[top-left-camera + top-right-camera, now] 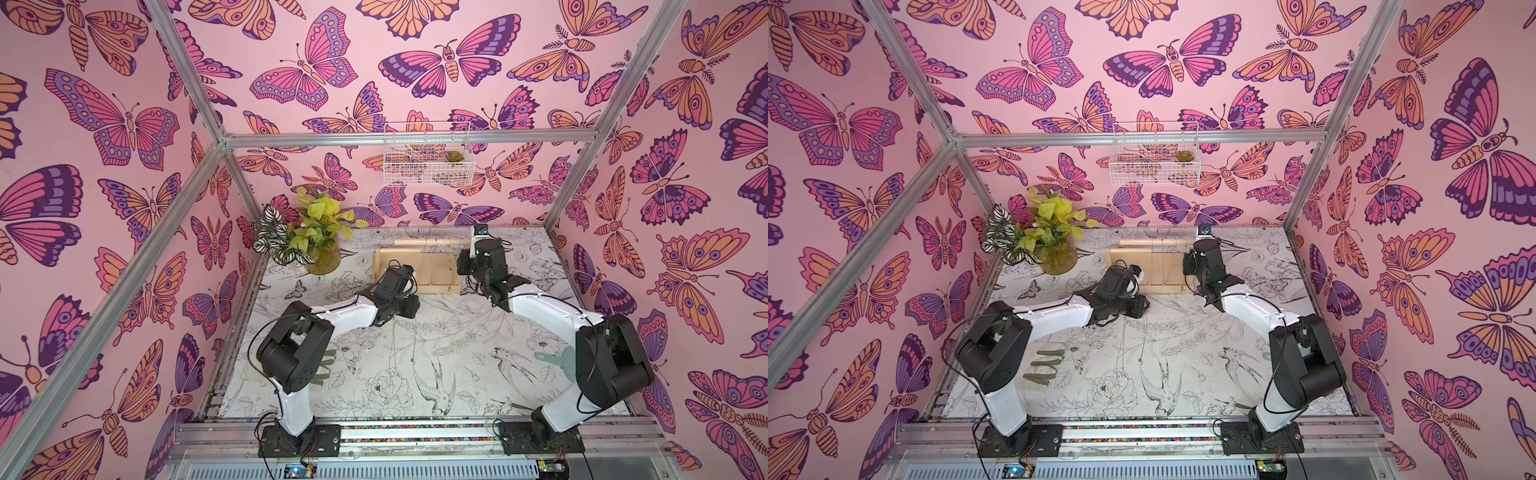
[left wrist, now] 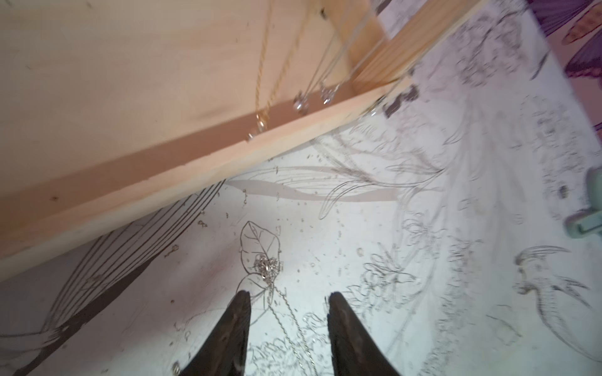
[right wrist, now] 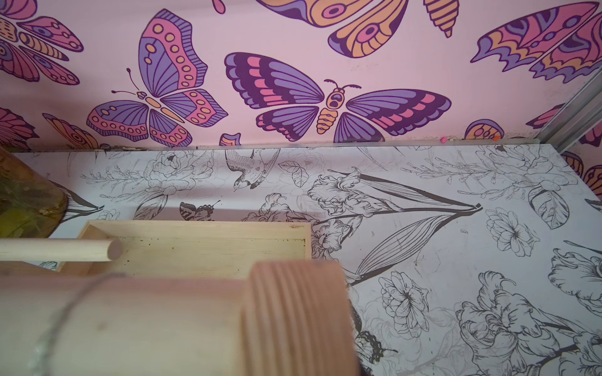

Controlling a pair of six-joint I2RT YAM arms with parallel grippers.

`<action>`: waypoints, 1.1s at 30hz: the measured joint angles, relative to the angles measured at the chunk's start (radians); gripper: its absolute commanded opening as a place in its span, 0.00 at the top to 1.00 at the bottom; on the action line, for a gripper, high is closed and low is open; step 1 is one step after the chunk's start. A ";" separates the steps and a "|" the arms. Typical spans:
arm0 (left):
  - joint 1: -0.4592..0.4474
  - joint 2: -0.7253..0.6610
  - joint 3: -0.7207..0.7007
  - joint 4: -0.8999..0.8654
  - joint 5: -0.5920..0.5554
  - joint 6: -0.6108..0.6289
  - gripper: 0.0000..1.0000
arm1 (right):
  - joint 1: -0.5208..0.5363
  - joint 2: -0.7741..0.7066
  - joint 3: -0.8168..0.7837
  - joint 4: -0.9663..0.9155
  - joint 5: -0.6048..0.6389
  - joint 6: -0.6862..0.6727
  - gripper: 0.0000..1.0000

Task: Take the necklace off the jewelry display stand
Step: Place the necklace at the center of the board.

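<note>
1. Only the left wrist view looks between the fingers of the left gripper (image 2: 290, 294). Its two dark fingers (image 2: 239, 328) stand apart and clamp nothing.
2. The necklace (image 2: 267, 270), a thin silver chain, lies on the table (image 2: 374, 228). It is bunched just beyond the fingertips, and its strands run back between them.
3. So the necklace is off the jewelry display stand (image 2: 130, 97), just in front of its base board. In a top view that spot is at 6 o'clock from the stand (image 1: 430, 266).
4. The left wrist view also shows other chains (image 2: 262, 81), one gold and some silver, hanging over the board. In both top views they are only faint lines.
5. The right wrist view alone shows a thick wooden bar (image 3: 130, 325) close up. It is blurred, has a ridged end and carries a thin loop around it. Beyond it are a thin dowel (image 3: 58, 250) and the base board.
6. In both top views the stand sits at 12 o'clock on the table and a potted plant (image 1: 316, 241) at 10 o'clock. A white wire basket (image 1: 428, 166) hangs on the far wall, a teal object (image 1: 552, 359) lies at 4 o'clock and green pieces (image 1: 1046, 365) at 8 o'clock.
7. The right gripper (image 1: 467, 266) is at the stand's 3 o'clock end. Its fingers are hidden under the wrist and do not show in its own camera. I cannot tell how far it is open or whether it grips anything.
8. Thin lines on the table at 6 o'clock from the left arm's tip may be chain or print; I cannot tell which.
</note>
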 measured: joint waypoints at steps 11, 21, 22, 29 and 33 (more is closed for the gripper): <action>-0.141 -0.277 -0.280 0.004 0.051 -0.030 1.00 | 0.000 0.002 0.002 0.000 0.000 0.000 0.84; -0.222 -0.348 -0.465 -0.005 0.006 -0.110 1.00 | 0.000 0.002 0.002 0.000 0.000 0.001 0.84; -0.227 -0.347 -0.469 0.002 0.005 -0.117 1.00 | 0.000 0.002 0.002 0.000 0.000 0.001 0.84; -0.255 -0.285 -0.468 0.071 -0.002 -0.143 1.00 | 0.000 0.002 0.002 0.001 0.000 0.001 0.84; -0.264 -0.230 -0.467 0.092 -0.016 -0.147 1.00 | 0.000 0.002 0.002 0.002 0.000 0.001 0.84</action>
